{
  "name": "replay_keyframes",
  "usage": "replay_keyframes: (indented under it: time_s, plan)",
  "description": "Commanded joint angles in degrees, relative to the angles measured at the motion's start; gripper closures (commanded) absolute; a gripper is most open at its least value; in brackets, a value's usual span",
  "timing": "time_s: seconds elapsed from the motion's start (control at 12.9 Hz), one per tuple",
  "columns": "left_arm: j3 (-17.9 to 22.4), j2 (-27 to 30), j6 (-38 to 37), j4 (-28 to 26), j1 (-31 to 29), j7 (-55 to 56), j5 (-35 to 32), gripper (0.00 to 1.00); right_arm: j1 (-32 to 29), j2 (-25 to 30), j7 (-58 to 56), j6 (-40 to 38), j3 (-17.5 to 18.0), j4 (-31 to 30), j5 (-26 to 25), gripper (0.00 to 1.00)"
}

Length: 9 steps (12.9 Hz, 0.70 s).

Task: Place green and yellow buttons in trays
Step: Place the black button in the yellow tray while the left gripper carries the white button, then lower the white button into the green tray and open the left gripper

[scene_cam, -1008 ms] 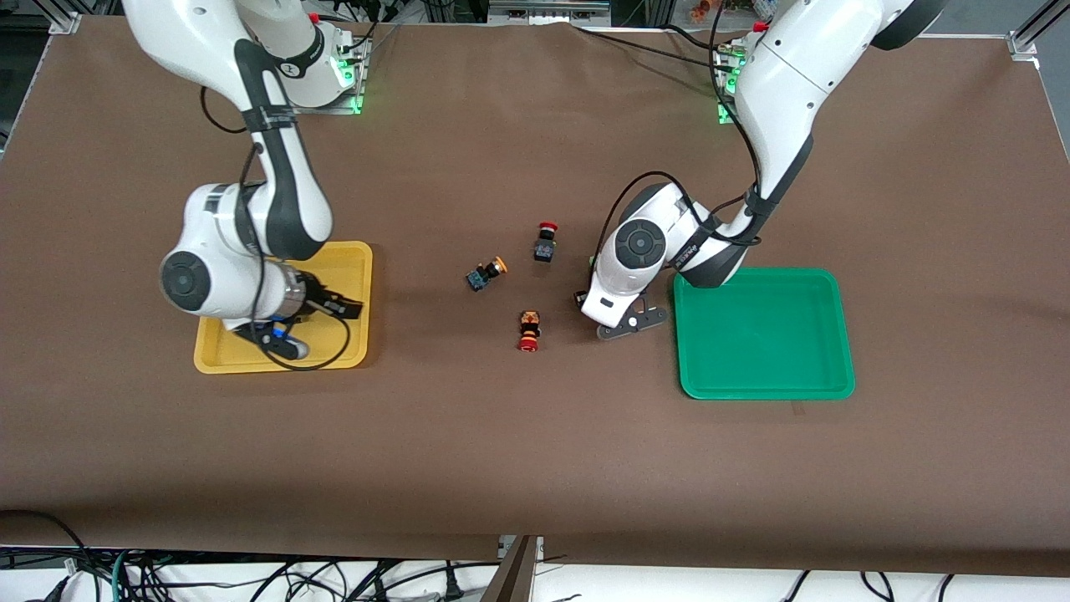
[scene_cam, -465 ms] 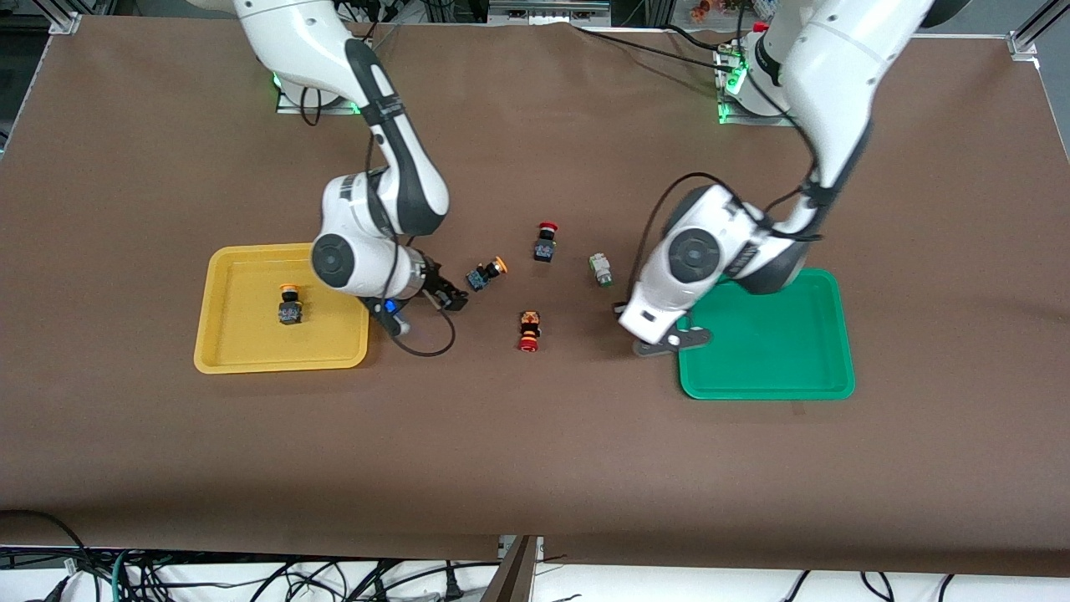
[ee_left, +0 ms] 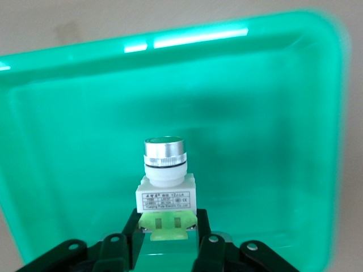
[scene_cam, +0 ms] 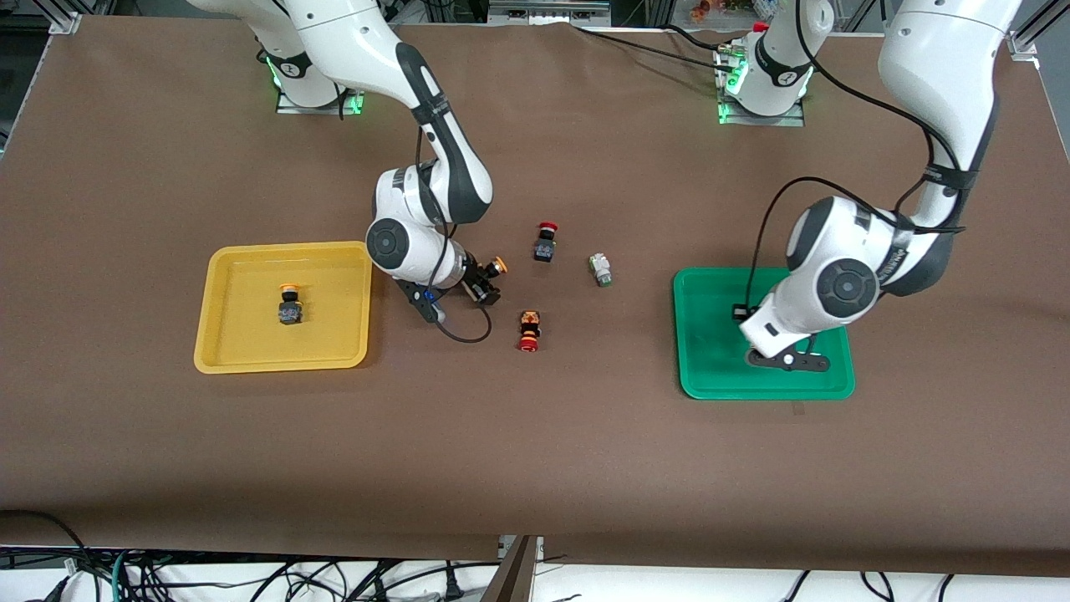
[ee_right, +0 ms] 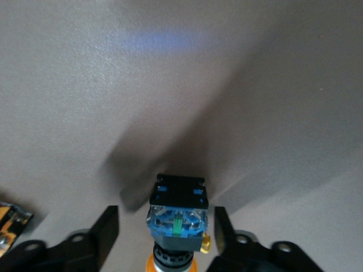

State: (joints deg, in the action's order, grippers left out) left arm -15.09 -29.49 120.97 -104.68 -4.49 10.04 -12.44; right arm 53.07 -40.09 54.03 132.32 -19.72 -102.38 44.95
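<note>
In the yellow tray one yellow-capped button lies with its cap pointing toward the robots' bases. The right gripper is down at a second yellow button; its fingers stand on both sides, apart from the body. The long axis of this button runs toward the left arm's end. The left gripper grasps a green button over the green tray, cap pointing away from the wrist.

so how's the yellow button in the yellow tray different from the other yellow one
The yellow button in the yellow tray rests free inside the yellow tray; the other yellow button lies on the bare table, out of any tray.
The first has nothing near it; the second sits between the right end effector's open fingers.
Both have orange-yellow caps on dark bodies.
</note>
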Motion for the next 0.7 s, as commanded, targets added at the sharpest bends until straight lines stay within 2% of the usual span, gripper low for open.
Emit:
replay_keyframes:
  time_s: [0.0,0.08,0.16,0.23,0.31,0.39,0.47,0.62]
  plan:
    - [4.4,3.4,5.6,-7.4,-1.0,-9.2,-0.1,1.0,0.8,0.3,-1.2,0.4,-0.9,-0.5,1.6,0.63]
    - [6.3,3.7,8.5,-9.7,-1.2,-11.2,-0.1,1.0,0.7,0.7,-2.8,0.3,-1.3,-0.5,1.1,0.75]
    - [7.2,3.7,11.4,-11.8,-1.3,-12.5,0.2,1.0,0.7,1.1,-3.8,-1.0,-2.4,-0.4,0.8,0.81]
    - [7.6,3.7,13.3,-12.8,-1.3,-12.6,1.3,0.98,0.8,1.2,-5.3,-4.7,-4.8,0.2,-1.8,0.82]
    - [7.6,3.5,13.5,-12.8,-1.3,-12.5,2.5,0.55,0.7,2.2,-7.9,-7.7,-6.6,0.3,-5.1,0.82]
    - [7.5,3.7,13.0,-12.2,-1.2,-12.1,3.6,0.06,0.7,3.2,-11.2,-10.4,-8.6,0.3,-7.3,0.82]
    - [6.9,4.1,12.6,-11.5,-1.1,-11.9,4.7,0.0,0.7,3.5,-15.1,-13.9,-11.4,0.3,-7.9,0.82]
    - [3.0,4.2,7.2,-5.9,-0.4,-9.6,11.6,0.0,0.8,3.4,-27.8,-19.2,-18.0,0.2,-9.0,0.82]
